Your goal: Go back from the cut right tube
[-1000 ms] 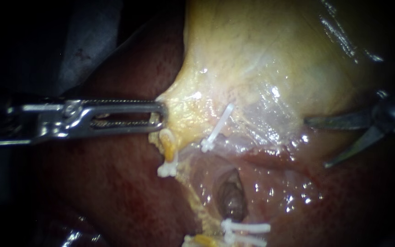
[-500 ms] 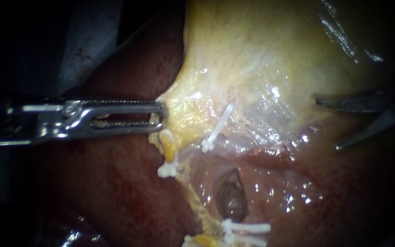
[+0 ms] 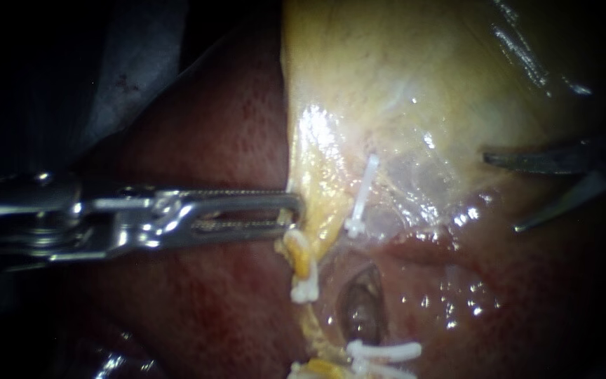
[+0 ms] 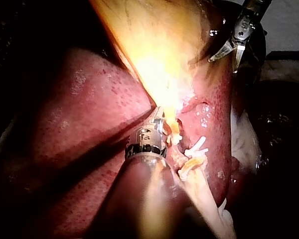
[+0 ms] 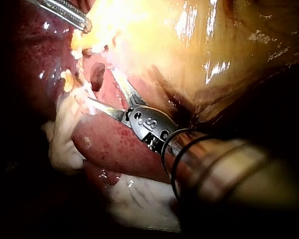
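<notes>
1. Left instrument [image 3: 296, 210]: the shaft enters from the left edge at mid-height. Its jaws are pressed together on the lower left edge of the gallbladder [image 3: 401, 84], pinching the yellow tissue.
2. Right instrument [image 3: 501, 193]: at the right edge, mid-height. Its two dark blades are spread with nothing between them, tips pointing left over the gallbladder's lower right margin.
3. Cut right tube [image 3: 380, 217]: the upper stump sits just right of frame centre, in pale translucent tissue, with an upper clip [image 3: 364, 189] slanting across it. The lower end lies at the bottom edge, centre, under the paired lower clips [image 3: 384, 349]. Between the two ends is a gap holding a dark pit [image 3: 362, 309].
4. Relation: the spread blades are well apart from the upper stump, to its right. The left instrument's jaw tips lie just left of it, much nearer.
5. Left tube stump [image 3: 301, 256]: yellow, directly below the left jaw tips, capped by its own white clip.
6. Right wrist view: the blades point ahead toward the clipped stumps. Whether they touch cannot be judged here.
7. Surface: the liver [image 3: 198, 302] is dark red and wet, with glints at lower right. A white cloth [image 5: 139, 199] shows beneath it in the right wrist view. The surroundings are dark.
</notes>
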Controlling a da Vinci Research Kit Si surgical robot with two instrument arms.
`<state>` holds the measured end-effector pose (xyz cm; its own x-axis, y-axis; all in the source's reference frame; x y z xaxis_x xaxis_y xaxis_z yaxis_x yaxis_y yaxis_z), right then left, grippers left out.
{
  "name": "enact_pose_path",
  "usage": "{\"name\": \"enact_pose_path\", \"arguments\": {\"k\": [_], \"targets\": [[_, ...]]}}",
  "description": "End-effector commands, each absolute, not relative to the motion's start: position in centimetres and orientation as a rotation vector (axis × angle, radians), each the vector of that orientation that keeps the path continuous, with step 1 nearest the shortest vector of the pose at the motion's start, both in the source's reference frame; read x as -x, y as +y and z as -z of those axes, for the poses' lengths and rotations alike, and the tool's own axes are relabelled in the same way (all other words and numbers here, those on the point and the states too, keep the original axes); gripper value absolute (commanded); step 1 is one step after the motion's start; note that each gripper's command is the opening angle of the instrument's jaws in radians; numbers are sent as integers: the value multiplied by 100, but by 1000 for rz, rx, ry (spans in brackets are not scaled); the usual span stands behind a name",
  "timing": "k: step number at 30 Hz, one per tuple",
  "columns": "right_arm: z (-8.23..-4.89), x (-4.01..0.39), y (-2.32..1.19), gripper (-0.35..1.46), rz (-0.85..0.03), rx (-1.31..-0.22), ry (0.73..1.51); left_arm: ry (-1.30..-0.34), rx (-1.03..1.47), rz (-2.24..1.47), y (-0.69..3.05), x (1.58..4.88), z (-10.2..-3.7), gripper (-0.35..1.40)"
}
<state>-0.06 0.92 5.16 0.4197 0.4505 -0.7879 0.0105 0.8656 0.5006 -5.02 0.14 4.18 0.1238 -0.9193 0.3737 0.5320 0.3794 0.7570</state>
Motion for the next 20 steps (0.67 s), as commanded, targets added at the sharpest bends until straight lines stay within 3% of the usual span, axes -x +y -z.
{"name": "enact_pose_path", "arguments": {"k": [1, 20], "targets": [[-516, 5, 92, 113, -289, -472, 1113, -938, -507, 1124, 13, 503, -419, -35], [-517, 3, 91, 114, -290, -470, 1113, -939, -508, 1118, 11, 508, -425, -35]]}}
